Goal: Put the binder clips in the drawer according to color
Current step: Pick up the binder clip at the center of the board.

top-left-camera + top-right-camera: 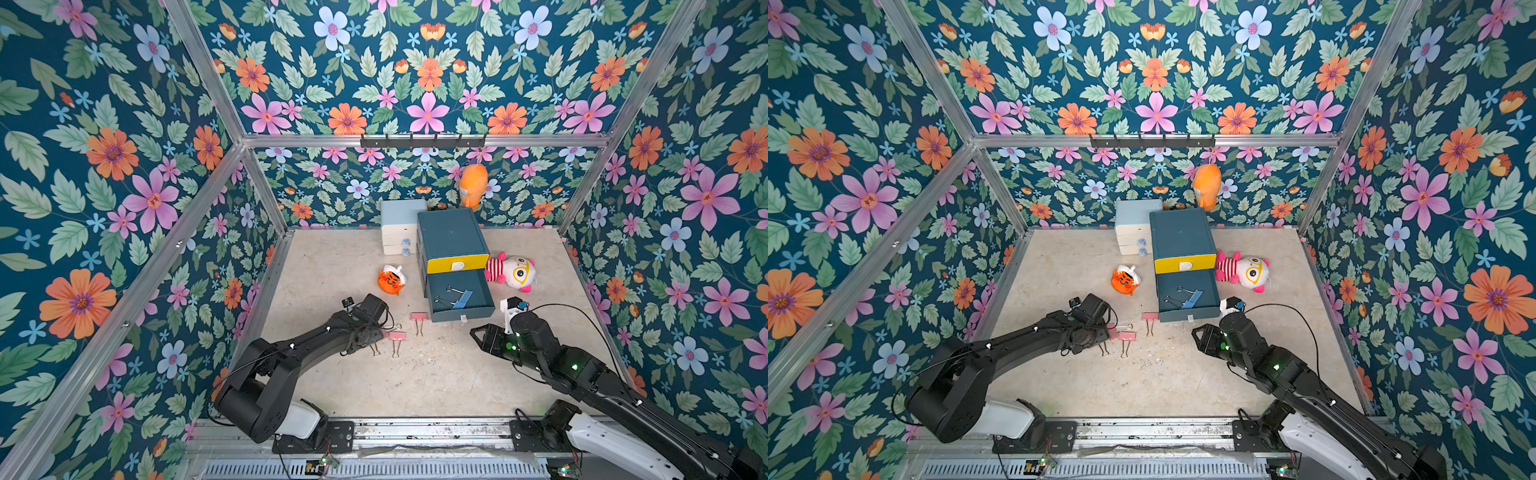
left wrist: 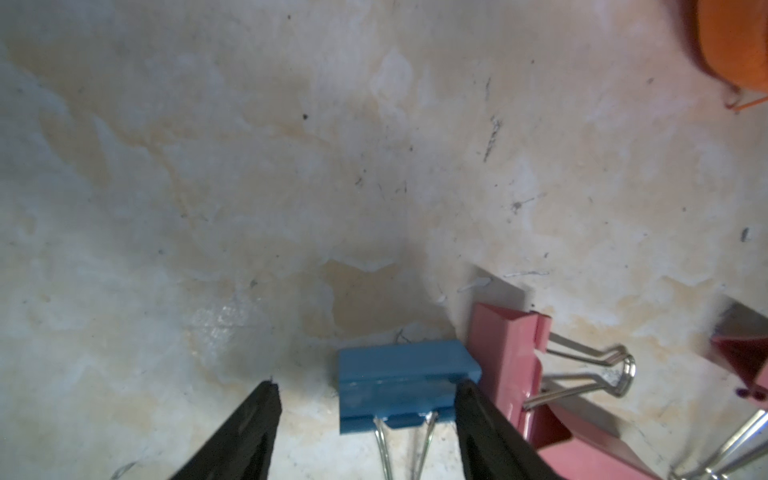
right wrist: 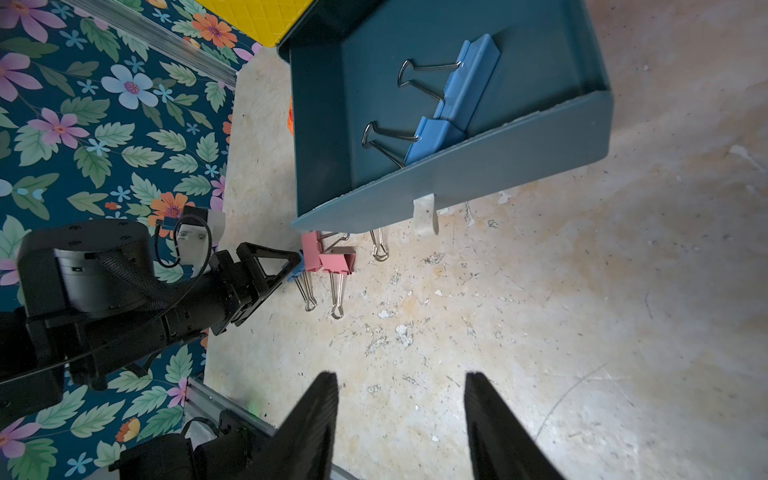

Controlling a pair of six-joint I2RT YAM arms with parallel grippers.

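Note:
A blue binder clip (image 2: 401, 382) lies on the floor between the fingers of my left gripper (image 2: 368, 384). The gripper is open: one finger touches the clip's end, the other stands apart from it. A pink clip (image 2: 505, 353) lies right beside it, and two pink clips (image 1: 397, 336) (image 1: 419, 316) show in a top view. The dark teal drawer cabinet (image 1: 451, 237) has its lower drawer (image 3: 498, 166) pulled out, with two blue clips (image 3: 469, 87) (image 3: 436, 139) inside. My right gripper (image 3: 401, 376) hovers open and empty over bare floor, in front of the drawer.
An orange tiger plush (image 1: 390, 279) lies left of the cabinet and a white plush with pink stripes (image 1: 513, 272) to its right. A pale blue and white drawer unit (image 1: 401, 226) stands behind. An orange plush (image 1: 473, 185) hangs on the back wall.

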